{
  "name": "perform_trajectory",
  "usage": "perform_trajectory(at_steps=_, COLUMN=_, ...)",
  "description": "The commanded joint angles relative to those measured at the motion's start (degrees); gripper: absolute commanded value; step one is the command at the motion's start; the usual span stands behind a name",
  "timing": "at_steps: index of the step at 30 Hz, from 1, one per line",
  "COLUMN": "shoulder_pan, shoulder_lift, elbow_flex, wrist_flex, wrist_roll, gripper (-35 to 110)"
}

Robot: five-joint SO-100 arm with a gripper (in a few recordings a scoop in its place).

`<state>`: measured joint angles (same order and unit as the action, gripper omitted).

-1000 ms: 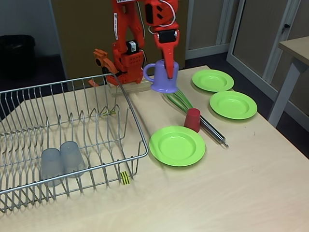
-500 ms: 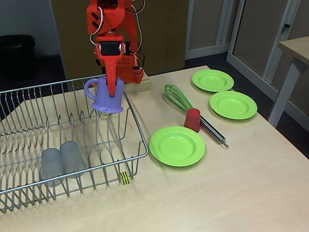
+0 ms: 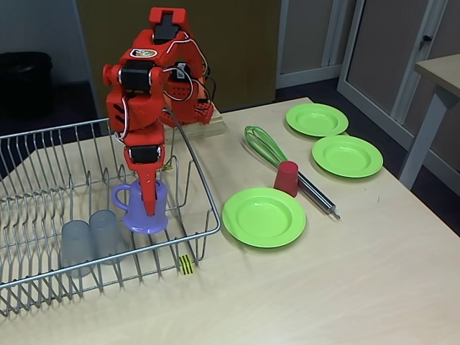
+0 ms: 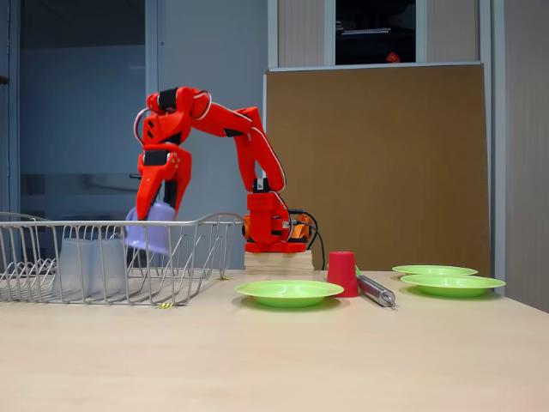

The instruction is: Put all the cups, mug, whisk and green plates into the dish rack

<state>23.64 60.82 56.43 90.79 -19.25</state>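
My gripper [image 3: 149, 203] [image 4: 159, 209] is shut around the body of the lavender mug [image 3: 139, 209] [image 4: 147, 232] and holds it low inside the wire dish rack [image 3: 205, 200] [image 4: 194, 254], slightly tilted, handle to the left in a fixed view. Two grey cups [image 3: 91, 240] [image 4: 87, 263] stand in the rack just left of the mug. On the table to the right are the red cup [image 3: 286, 177] [image 4: 342, 273], the green whisk [image 3: 267, 147] behind it, and three green plates [image 3: 264, 215] [image 3: 347, 155] [image 3: 317, 118].
The arm's base sits on a wooden block [image 3: 203, 129] behind the rack's far right corner. A yellow-and-black tag [image 3: 186, 264] is stuck on the table at the rack's front edge. A table leg [image 3: 420, 136] stands beyond the right edge.
The arm has carried the mug from above the whisk leftward over the rack's rim and then lowered it into the rack beside the grey cups.
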Motion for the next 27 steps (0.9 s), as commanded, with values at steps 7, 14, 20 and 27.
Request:
perform_trajectory(at_steps=7, shoulder_pan=0.3, shoulder_lift=-3.4, elbow_flex=-2.3, wrist_flex=-1.4, wrist_roll=0.5, gripper=28)
perform_trajectory(at_steps=14, shoulder_pan=0.9, shoulder_lift=-8.0, elbow_flex=-3.5, wrist_flex=-2.1, wrist_roll=0.3, gripper=28)
perform_trajectory(at_steps=20, shoulder_pan=1.8, shoulder_lift=-11.7, elbow_flex=-5.5, wrist_flex=-2.3, wrist_roll=-0.3, gripper=32)
perform_trajectory(at_steps=27, shoulder_pan=2.8, shoulder_lift=-13.7, elbow_flex=-8.4, wrist_flex=-1.3, wrist_roll=0.1, gripper=42)
